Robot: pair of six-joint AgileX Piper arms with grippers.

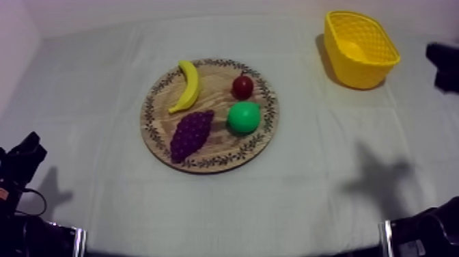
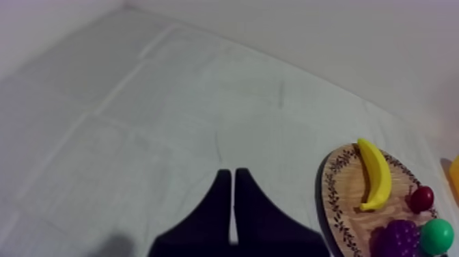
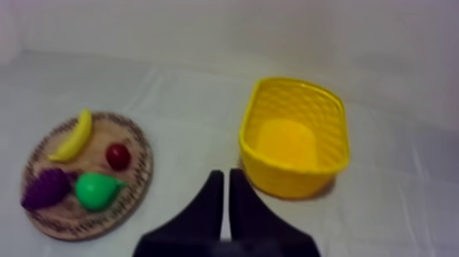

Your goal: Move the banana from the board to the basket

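The yellow banana [image 1: 188,85] lies on the far left part of the round wooden board [image 1: 220,139], bulging toward the middle. The yellow basket [image 1: 355,72] stands empty at the far right of the table. My left gripper [image 2: 232,179] is shut on nothing, raised over bare cloth to the left of the board [image 2: 338,198], well short of the banana [image 2: 376,174]. My right gripper [image 3: 227,179] is shut too, hanging high by the basket [image 3: 287,181], with the banana [image 3: 75,137] far off on the board [image 3: 140,184].
Sharing the board are a bunch of purple grapes [image 1: 191,133], a green pear [image 1: 244,117] and a small red fruit [image 1: 242,87]. My arms reach in from the near left [image 1: 20,164] and near right [image 1: 423,232] corners. Bare cloth lies between board and basket.
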